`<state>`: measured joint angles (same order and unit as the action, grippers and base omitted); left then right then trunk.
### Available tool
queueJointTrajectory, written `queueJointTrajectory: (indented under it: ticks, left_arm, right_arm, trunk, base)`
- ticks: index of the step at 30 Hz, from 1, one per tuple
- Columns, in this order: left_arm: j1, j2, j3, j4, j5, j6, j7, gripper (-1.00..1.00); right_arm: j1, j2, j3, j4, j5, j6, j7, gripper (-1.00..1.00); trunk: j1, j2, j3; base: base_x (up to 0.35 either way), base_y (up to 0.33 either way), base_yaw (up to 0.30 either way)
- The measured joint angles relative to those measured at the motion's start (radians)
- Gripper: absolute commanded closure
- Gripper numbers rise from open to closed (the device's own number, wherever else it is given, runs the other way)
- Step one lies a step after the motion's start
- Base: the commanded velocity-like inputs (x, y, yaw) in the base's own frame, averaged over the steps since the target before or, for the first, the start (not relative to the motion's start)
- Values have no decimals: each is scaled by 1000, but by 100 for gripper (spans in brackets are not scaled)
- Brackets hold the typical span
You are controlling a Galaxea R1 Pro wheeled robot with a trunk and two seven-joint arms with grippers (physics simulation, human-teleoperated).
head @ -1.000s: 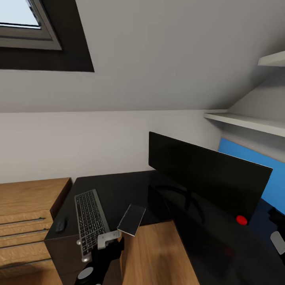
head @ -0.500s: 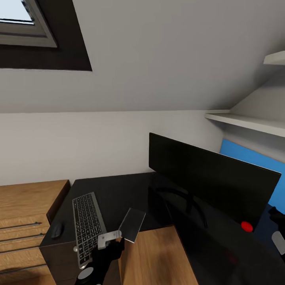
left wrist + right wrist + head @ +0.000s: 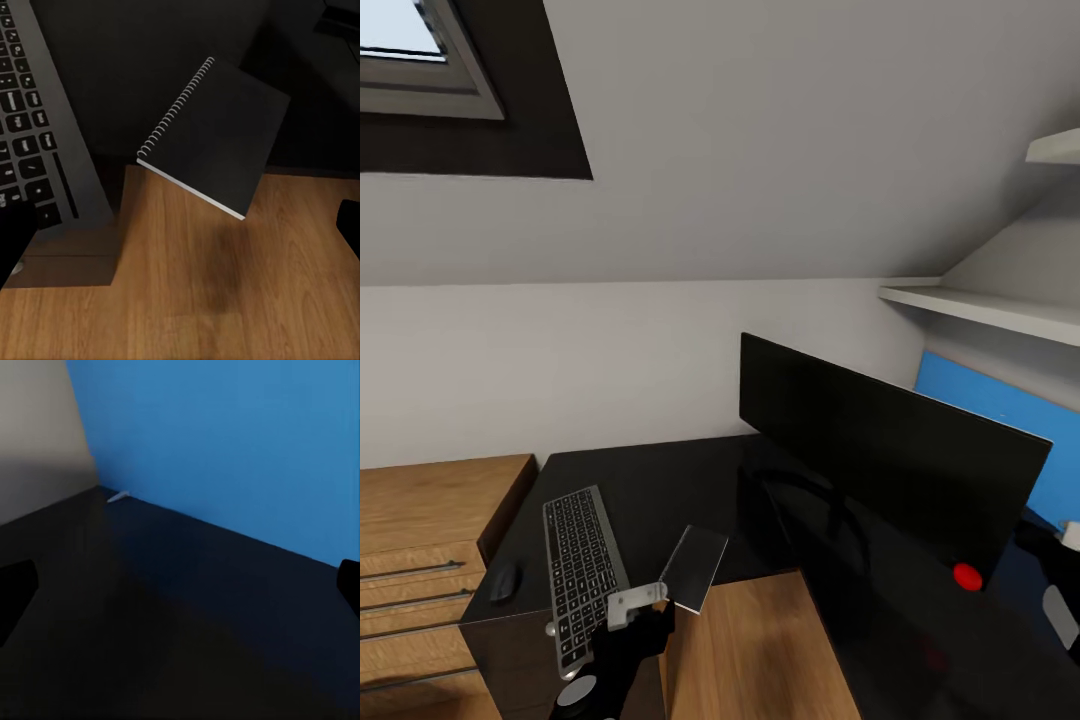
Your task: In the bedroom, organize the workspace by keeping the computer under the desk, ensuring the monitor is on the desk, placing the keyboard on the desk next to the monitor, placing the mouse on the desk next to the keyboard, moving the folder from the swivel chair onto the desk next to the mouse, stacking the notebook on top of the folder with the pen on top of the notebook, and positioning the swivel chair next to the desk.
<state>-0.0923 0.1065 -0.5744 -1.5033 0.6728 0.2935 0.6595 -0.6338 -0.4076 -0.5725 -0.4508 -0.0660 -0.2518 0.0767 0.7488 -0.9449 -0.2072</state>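
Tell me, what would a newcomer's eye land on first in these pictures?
Probably the big black monitor standing on the glossy black desk, with a bright blue wall panel behind it. To its left lies the keyboard with a small mouse beside it. A spiral notebook juts out over the desk's edge, above the wooden floor.

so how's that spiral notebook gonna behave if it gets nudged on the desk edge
The notebook looks thin and light, so it would probably slide easily on the glossy desk. One corner already juts past the desk's edge over the wood floor, so a push that way could tip it off. Its covers look fairly stiff.
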Motion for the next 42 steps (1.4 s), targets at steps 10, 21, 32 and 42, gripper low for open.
queueJointTrajectory:
  ticks: [10,21,32,42]
  left_arm:
    - [0,0,0,0,-1,0,-1,-100]
    - [0,3,0,0,-2,0,-1,-100]
    - [0,4,0,-1,-3,0,-2,-100]
    - [0,5,2,-2,-3,1,-2,-100]
  right_arm:
    - [0,-1,101,2,4,-5,73,-100]
    - [2,99,124,12,119,-6,259,-100]
    - [2,189,122,24,132,0,261,-100]
    - [4,240,121,28,134,-5,262,-100]
  trunk:
    - [0,0,0]
    - [0,0,0]
    - [0,0,0]
    - [0,0,0]
  base:
    - [0,0,0]
    - [0,0,0]
    - [0,0,26]
    - [0,0,241]
